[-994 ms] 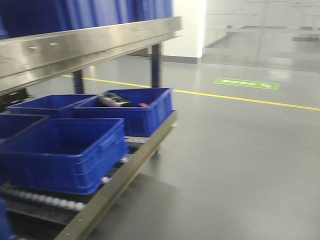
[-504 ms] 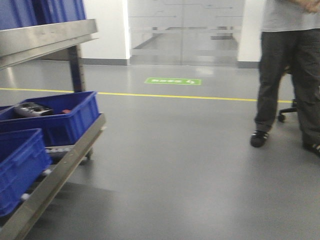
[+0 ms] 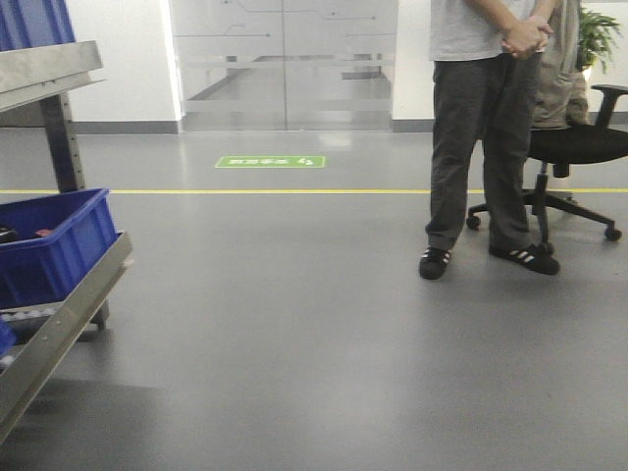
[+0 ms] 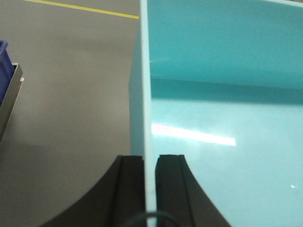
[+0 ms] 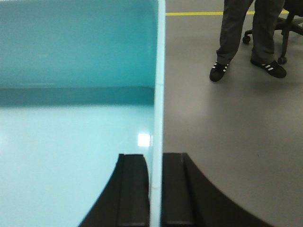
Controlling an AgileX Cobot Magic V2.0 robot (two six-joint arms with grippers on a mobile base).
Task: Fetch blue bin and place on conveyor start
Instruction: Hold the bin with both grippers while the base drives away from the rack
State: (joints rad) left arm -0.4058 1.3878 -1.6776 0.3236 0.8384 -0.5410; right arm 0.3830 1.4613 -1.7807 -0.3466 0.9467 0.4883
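The blue bin [image 4: 222,94] is a pale cyan tub held above the grey floor, empty inside. My left gripper [image 4: 149,158] is shut on its left wall, one finger outside and one inside. The same blue bin [image 5: 75,94] fills the left of the right wrist view, where my right gripper [image 5: 155,156] is shut on its right wall, rim running straight up between the fingers. Neither the bin nor the grippers appear in the front view. The conveyor start is out of view.
A steel shelf rack [image 3: 59,314] with a dark blue ribbed bin [image 3: 54,245] stands at the left. A person [image 3: 486,128] stands at the right beside a black office chair [image 3: 574,157]. A yellow floor line [image 3: 294,191] and green marker [image 3: 270,161] lie ahead.
The front view has swung right: the rack and dark blue bins slid off to the left, and the person and chair came into the right side.
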